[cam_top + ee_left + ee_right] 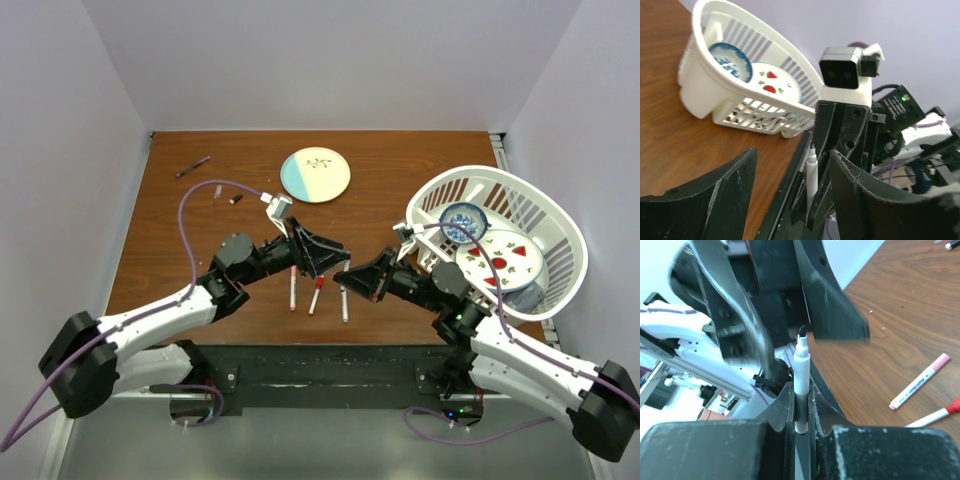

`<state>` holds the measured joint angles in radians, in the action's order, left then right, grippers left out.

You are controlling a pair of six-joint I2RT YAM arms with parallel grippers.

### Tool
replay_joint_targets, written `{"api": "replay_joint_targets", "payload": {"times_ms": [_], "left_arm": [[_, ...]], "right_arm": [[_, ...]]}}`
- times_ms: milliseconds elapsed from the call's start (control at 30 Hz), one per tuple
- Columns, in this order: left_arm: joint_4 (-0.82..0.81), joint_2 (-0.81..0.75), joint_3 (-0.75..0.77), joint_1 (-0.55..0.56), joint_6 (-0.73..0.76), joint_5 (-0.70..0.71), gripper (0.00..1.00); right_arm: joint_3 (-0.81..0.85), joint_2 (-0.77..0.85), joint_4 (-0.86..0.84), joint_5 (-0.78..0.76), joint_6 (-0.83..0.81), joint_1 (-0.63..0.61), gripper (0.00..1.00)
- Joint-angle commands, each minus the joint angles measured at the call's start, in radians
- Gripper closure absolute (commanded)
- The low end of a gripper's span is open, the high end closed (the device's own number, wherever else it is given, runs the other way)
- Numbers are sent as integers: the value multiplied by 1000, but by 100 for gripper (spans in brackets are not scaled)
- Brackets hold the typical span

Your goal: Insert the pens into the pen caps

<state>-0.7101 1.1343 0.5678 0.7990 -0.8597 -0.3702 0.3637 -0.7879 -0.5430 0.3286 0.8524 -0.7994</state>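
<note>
My right gripper [801, 390] is shut on a white pen [801, 367], which points level toward the table's back with its bare black tip out. In the top view this gripper [346, 281] is at the table's front middle. My left gripper [335, 258] is open and empty, tip to tip with the right one. In the left wrist view its fingers [710, 197] stand wide apart on either side of the held pen [811, 170]. Three more pens [293, 288] lie below the grippers; a pink-capped one [920, 382] and a red-capped one [940, 414] show. A dark purple pen [192, 166] and a small black cap [236, 199] lie far left.
A round plate [315, 175] lies at the back middle. A white basket [555, 225] with dishes stands at the right, also in the left wrist view [700, 95]. The table's front edge runs just below the grippers.
</note>
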Motion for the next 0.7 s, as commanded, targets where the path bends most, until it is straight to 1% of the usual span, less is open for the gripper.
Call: {"api": "replay_joint_targets", "payload": {"times_ms": [0, 33, 67, 133, 167, 200, 233, 267, 300, 333, 400, 433, 500, 533, 600, 633, 667], "left_arm": [[392, -125, 130, -4, 192, 208, 33], [455, -158, 151, -7, 242, 249, 32], [574, -171, 179, -12, 272, 282, 32], [703, -182, 280, -18, 359, 399, 32], [841, -177, 318, -21, 384, 442, 32], [894, -166, 392, -24, 407, 530, 31], [937, -139, 423, -30, 459, 571, 31], [1004, -119, 447, -47, 478, 611, 30], [1035, -98, 493, -67, 507, 678, 28], [1063, -46, 516, -128, 521, 697, 28], [1138, 11, 578, -213, 542, 705, 28], [1158, 68, 595, -290, 551, 706, 28], [1195, 125, 641, -361, 576, 691, 28], [1201, 181, 656, -432, 579, 677, 28], [1190, 237, 687, -503, 596, 604, 29], [1180, 295, 693, -580, 600, 565, 30], [1167, 327, 714, -624, 602, 485, 33]], "right_arm": [[0, 71, 76, -85, -45, 0, 100], [6, 82, 137, -89, -56, 2, 100], [11, 99, 168, -100, -78, 2, 100], [14, 125, 219, -109, -92, 2, 100], [11, 154, 228, -112, -101, 0, 100], [6, 170, 235, -121, -102, 2, 100], [4, 183, 257, -125, -107, 2, 100], [4, 199, 270, -131, -113, 2, 100], [6, 225, 284, -140, -118, 2, 100], [7, 239, 307, -145, -122, 2, 100], [7, 272, 325, -152, -130, 2, 100], [7, 282, 342, -155, -133, 2, 100], [6, 309, 363, -161, -138, 0, 100], [4, 317, 370, -168, -139, 2, 100], [3, 329, 383, -172, -142, 2, 100], [3, 337, 390, -174, -148, 2, 100], [4, 340, 394, -174, -150, 2, 100]]}}
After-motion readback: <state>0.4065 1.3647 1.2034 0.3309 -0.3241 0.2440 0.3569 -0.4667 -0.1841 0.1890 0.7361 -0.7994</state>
